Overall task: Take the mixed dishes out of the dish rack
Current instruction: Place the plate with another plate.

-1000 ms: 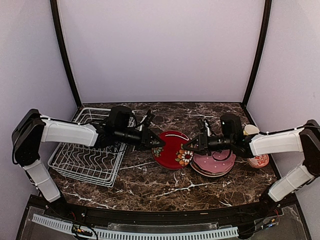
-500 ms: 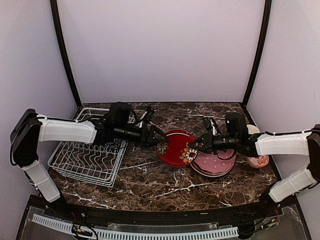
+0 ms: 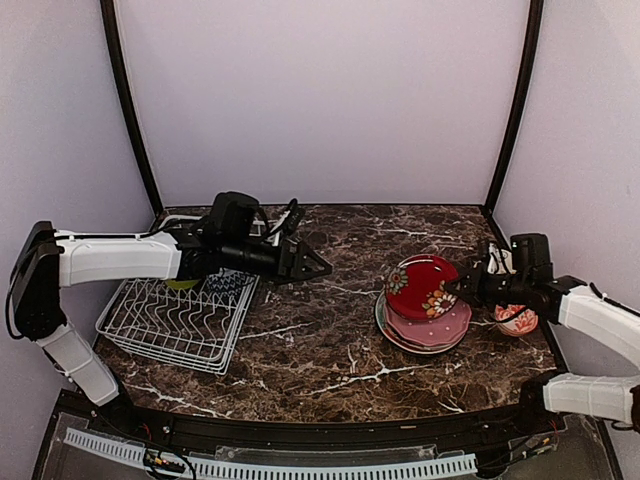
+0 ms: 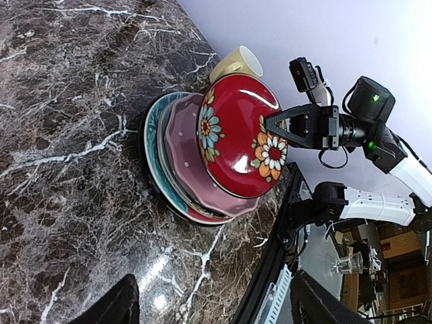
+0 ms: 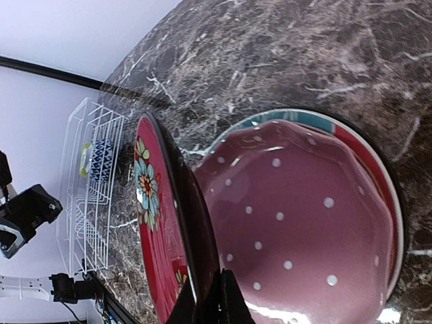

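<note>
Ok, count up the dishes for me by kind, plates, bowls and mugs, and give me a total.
Plates: 3 (red floral plate, pink dotted plate, teal-rimmed plate; the stack may hide another)
Bowls: 3 (lime-green bowl, blue-white bowl, red-white bowl)
Mugs: 1 (pale yellow mug)
Total: 7
</note>
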Motion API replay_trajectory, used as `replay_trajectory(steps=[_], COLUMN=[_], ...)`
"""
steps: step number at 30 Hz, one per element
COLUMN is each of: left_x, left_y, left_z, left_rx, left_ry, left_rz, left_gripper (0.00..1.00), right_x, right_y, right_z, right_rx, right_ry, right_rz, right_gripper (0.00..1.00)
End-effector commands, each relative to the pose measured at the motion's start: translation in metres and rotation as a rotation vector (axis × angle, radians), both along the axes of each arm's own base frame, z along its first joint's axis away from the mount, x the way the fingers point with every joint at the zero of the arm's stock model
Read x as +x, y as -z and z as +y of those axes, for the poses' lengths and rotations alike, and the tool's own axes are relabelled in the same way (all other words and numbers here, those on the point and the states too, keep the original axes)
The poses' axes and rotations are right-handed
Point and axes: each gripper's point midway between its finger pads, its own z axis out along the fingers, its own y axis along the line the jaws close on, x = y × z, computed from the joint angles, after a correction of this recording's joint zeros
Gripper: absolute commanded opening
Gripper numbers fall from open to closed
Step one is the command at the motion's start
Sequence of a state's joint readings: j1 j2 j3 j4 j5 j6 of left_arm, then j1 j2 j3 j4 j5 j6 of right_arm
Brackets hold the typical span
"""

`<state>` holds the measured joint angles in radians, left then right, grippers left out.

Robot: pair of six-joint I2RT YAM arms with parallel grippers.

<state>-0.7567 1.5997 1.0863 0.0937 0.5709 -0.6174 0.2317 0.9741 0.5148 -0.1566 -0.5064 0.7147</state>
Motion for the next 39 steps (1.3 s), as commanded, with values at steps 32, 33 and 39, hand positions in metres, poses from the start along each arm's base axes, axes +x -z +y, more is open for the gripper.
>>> replay_trajectory(steps=[32, 33, 39], left_x=[0.016, 0.019, 0.034], left_y=[-0.014, -0.013, -0.014], left_z=[0.054, 0.062, 0.107], left_rx=[0.264, 0.288, 0.352], left_ry=[-0.15, -0.172, -0.287], left_rz=[-0.177, -0.18, -0.177], left_gripper=[0.77, 0.77, 0.77], right_x=[-0.011, -0.011, -0.012], right_y=[0.033, 0.033, 0.029], right_z=[-0.035, -0.036, -0.041], right_rx=[-0.156, -0.165, -0.197], right_ry=[0.06, 0.063, 0.068], right_rz=[0.103, 0.102, 0.098], right_gripper=[0.51, 0.55, 0.73])
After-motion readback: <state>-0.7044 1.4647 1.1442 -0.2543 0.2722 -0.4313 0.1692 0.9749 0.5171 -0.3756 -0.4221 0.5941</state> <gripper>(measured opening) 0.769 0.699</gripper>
